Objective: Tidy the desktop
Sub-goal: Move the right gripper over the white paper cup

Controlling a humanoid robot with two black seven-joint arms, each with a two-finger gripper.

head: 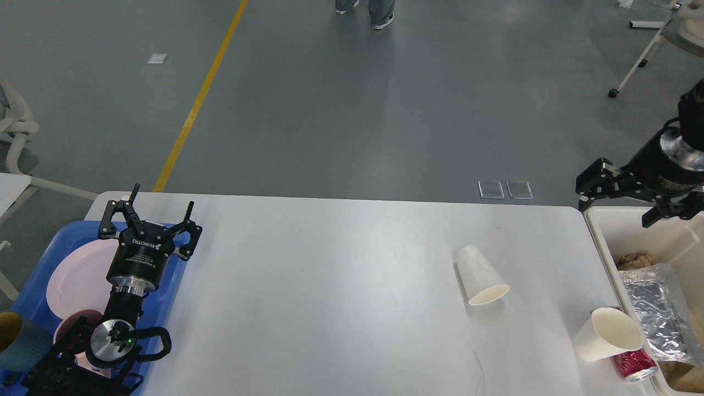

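Two paper cups lie tipped on the white table (330, 286), which fills the lower middle of the head view: cup one (479, 275) on its side right of centre, mouth toward the near edge; cup two (605, 334) near the right edge, mouth facing right, leaning on a red can (635, 366). Rest of the top is bare, matte, faint scuffs. Blue tray (33, 275) sits on the left end, holding a pink plate (74, 275) and a small pink bowl (69, 327); a teal cup (19, 344) shows at the left frame edge. Beige bin (602, 242) stands just beside the right end, holding crumpled foil wrap (657, 308) and brown paper (635, 259). Left tool (148, 212) over the tray's far right corner, fingers spread, empty. Right tool (619, 201) over the bin's far edge, fingers apart, empty. Floor (357, 110) grey, with a yellow line (201, 96); a person's legs (374, 11) at top.
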